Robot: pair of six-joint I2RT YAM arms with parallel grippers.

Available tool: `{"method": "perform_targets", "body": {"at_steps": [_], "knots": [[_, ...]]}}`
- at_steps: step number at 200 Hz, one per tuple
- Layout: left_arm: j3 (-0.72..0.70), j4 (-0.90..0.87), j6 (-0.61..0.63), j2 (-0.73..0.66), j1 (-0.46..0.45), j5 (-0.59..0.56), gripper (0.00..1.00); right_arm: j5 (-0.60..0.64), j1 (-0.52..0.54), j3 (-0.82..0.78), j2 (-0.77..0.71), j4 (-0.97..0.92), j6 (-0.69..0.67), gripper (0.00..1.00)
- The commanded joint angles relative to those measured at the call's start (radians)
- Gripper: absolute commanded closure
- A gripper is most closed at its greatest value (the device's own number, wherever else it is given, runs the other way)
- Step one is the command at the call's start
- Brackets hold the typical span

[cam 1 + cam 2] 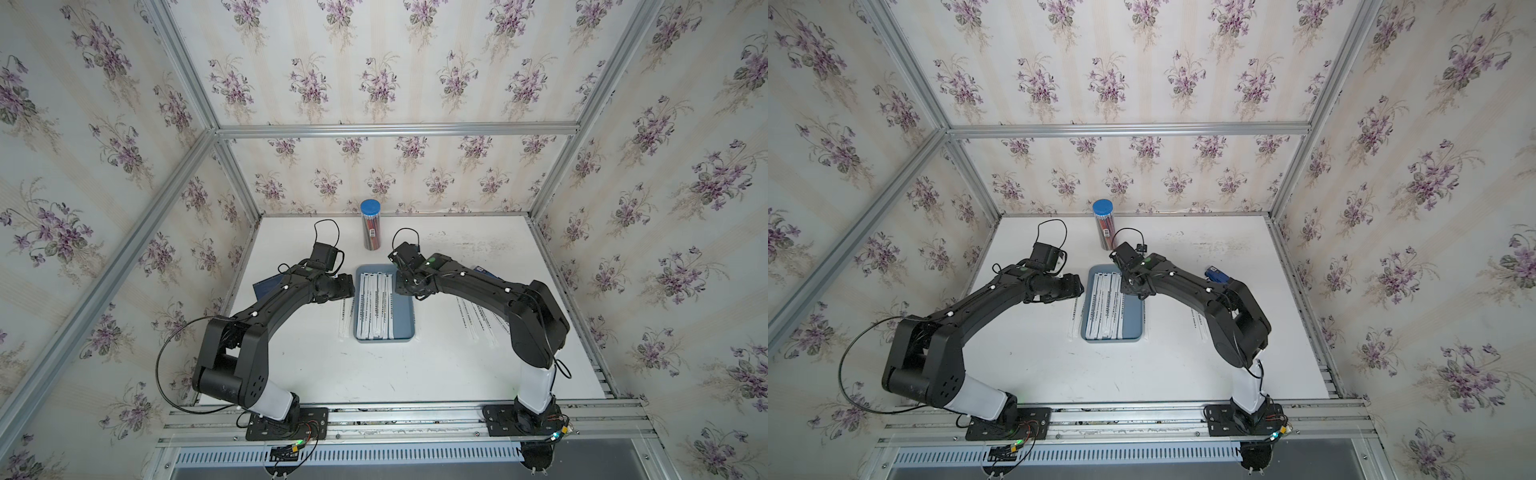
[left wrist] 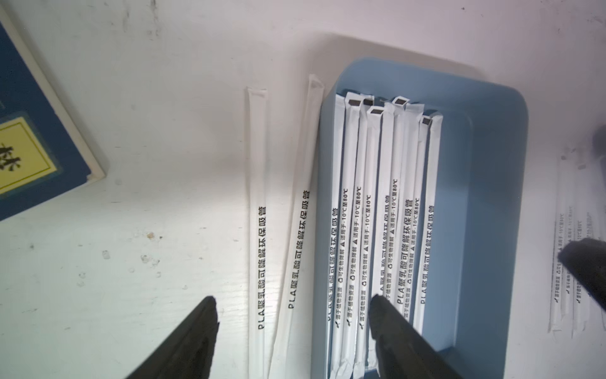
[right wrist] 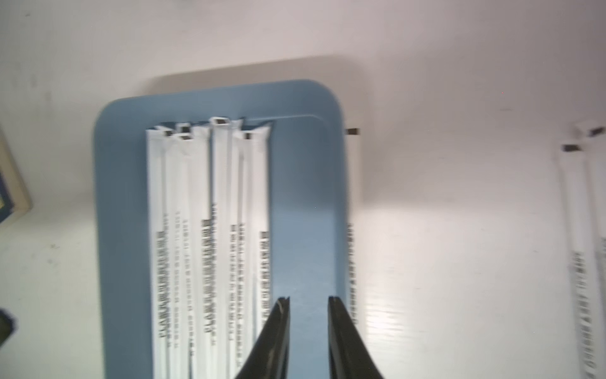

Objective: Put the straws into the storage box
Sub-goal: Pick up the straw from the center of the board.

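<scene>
**Condition of the items.** The straws (image 1: 374, 303) were white paper-wrapped sticks with black lettering and a small dark tip. Several lay lengthwise, side by side, in the left part of the storage box (image 1: 405, 328). This was a shallow blue-grey tray with rounded corners at mid-table, and its right part was bare.

**Differences between views.**
- The left wrist view showed two loose straws (image 2: 257, 229) on the table (image 2: 147, 262) just beside the box's left wall.
- The right wrist view showed a single straw (image 3: 352, 262) close along the right wall.
- The right wrist view also showed a further group (image 3: 580, 229) well apart from the box.

**Grippers.**
- The left gripper (image 2: 292, 300) had its jaws spread wide and empty. The loose straws and the box's left edge were visible between them.
- The right gripper (image 3: 309, 298) had its jaws slightly parted with nothing in them. Bare box floor showed through the gap.

**Limits of observation.** The right wrist view was blurred and its lettering could not be read. In both top views the wrists hid the fingers. The right forearm (image 1: 478, 286) covered part of the further group.
</scene>
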Motion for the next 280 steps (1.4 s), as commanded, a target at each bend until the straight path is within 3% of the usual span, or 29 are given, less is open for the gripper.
{"method": "perform_targets", "body": {"at_steps": [1, 66, 153, 225, 280], "knots": [[-0.007, -0.032, 0.03, -0.008, 0.007, -0.029, 0.26, 0.013, -0.045, -0.09, -0.038, 0.017, -0.011, 0.74], [-0.007, -0.046, 0.014, -0.015, 0.008, -0.015, 0.25, -0.093, -0.063, -0.152, 0.024, 0.121, -0.035, 0.68], [-0.013, -0.033, -0.006, -0.006, 0.006, 0.009, 0.26, -0.094, -0.036, -0.126, 0.104, 0.145, -0.044, 0.65], [-0.023, -0.018, 0.0, -0.002, 0.005, 0.013, 0.26, -0.023, -0.067, -0.243, 0.069, 0.142, -0.042, 0.82], [-0.053, 0.056, -0.05, 0.031, 0.008, 0.085, 0.26, 0.008, -0.072, -0.232, -0.008, 0.089, -0.056, 0.87]]}}
